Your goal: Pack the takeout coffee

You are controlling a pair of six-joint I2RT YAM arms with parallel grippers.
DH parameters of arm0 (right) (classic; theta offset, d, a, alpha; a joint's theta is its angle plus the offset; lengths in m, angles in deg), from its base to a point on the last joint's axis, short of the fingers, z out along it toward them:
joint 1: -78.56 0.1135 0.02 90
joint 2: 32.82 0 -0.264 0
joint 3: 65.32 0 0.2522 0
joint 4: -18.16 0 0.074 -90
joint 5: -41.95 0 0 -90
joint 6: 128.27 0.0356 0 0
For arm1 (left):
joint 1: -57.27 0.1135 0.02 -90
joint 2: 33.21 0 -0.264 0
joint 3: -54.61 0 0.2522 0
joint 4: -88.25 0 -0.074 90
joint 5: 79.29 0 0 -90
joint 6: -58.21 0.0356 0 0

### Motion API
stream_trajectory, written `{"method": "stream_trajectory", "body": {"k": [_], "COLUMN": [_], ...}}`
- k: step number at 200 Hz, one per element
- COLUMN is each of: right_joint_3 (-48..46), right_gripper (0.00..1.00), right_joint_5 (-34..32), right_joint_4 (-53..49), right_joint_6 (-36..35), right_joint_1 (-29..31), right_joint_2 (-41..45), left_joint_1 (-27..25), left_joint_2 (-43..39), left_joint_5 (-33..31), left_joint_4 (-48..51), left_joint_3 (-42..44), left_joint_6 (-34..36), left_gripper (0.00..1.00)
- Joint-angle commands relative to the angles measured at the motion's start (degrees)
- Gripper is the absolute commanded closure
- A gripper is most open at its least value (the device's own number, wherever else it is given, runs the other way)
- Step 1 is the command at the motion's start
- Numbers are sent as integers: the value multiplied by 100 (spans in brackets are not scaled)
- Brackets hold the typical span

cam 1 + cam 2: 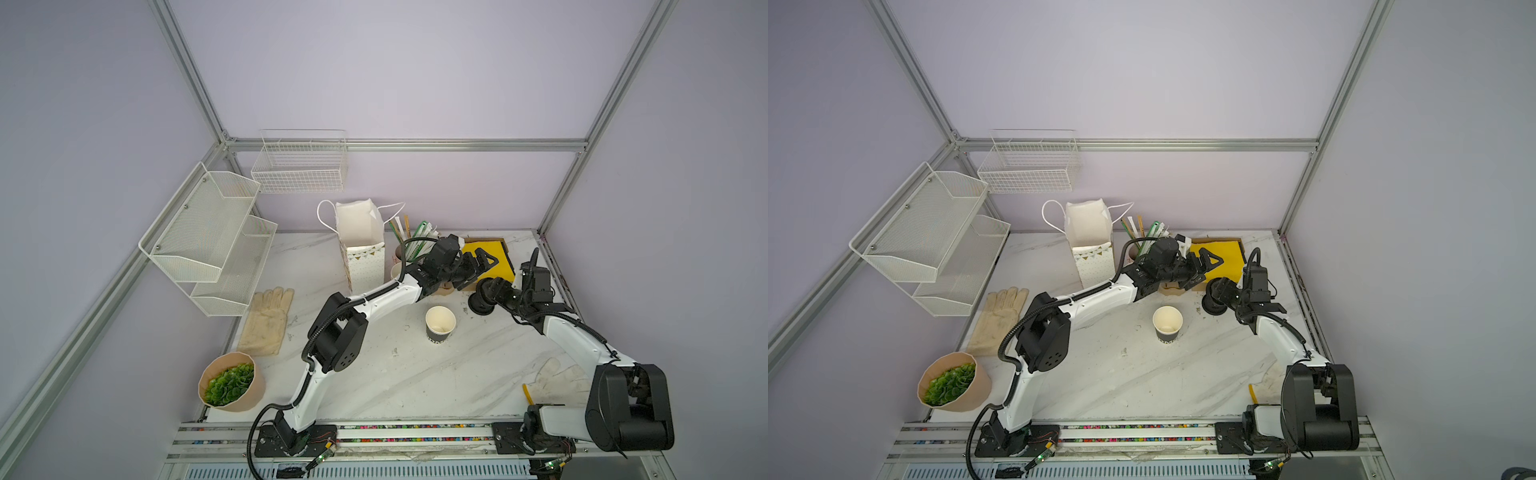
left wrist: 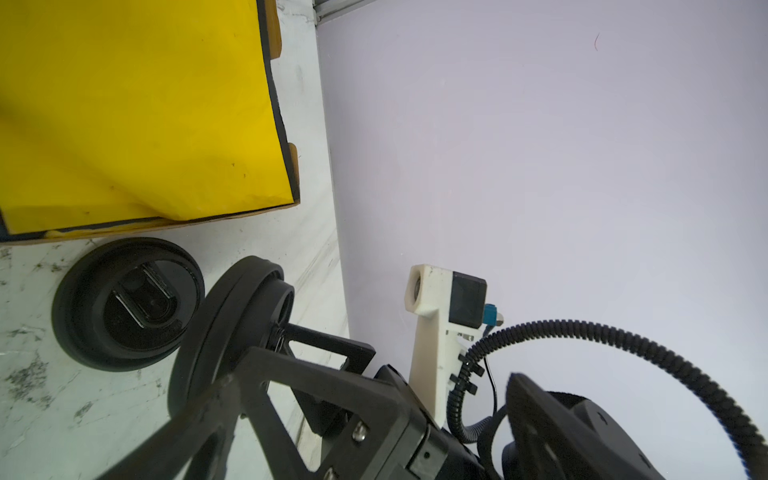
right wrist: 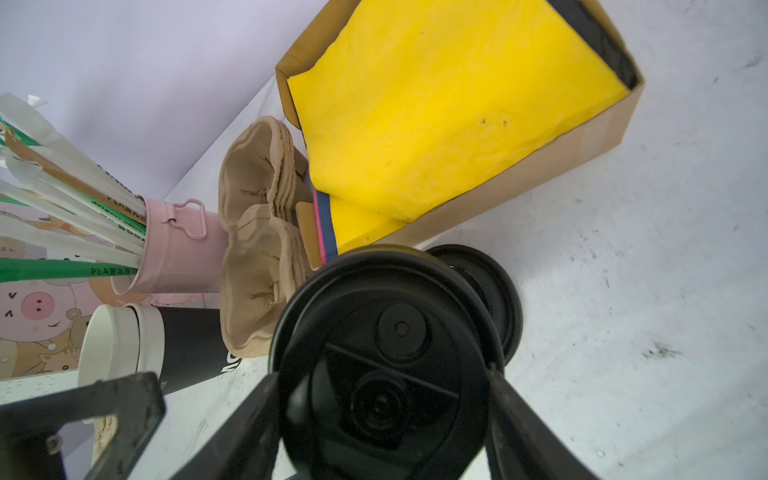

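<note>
Note cup (image 1: 440, 326) upright on table (image 1: 395, 374), well off box (image 3: 561, 151), robot side. Note left gripper (image 1: 484, 269) spread wide, empty, over box's near edge. Note right gripper (image 3: 382, 399) clamped on lid (image 2: 232, 328) just before box; second lid (image 2: 129, 307) flat alongside.

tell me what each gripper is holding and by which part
The right gripper holds a black lid by its rim, pinched across opposite edges. The left gripper is open, holding nothing.

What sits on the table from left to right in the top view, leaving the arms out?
In order: plant pot → paper bag → coffee cup → yellow-lined box → white glove.
</note>
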Motion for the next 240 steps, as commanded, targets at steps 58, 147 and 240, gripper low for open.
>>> {"method": "stream_trajectory", "body": {"k": [58,147,240], "right_joint_3": [-82,-121,-40], "right_gripper": [52,52,52], "right_joint_5": [72,206,-51], "right_joint_4": [143,212,-15], "right_joint_6": [30,36,-21], "right_joint_1": [-6,-4,-4], "right_joint_2": [245,364,413], "left_joint_1": [-123,-122,190], "left_joint_2": [201,405,173], "left_joint_5": [86,42,-63], "left_joint_4": [75,175,441], "left_joint_3": [-115,-200,-414], "left_joint_6": [16,42,356], "left_gripper": [2,2,2]}}
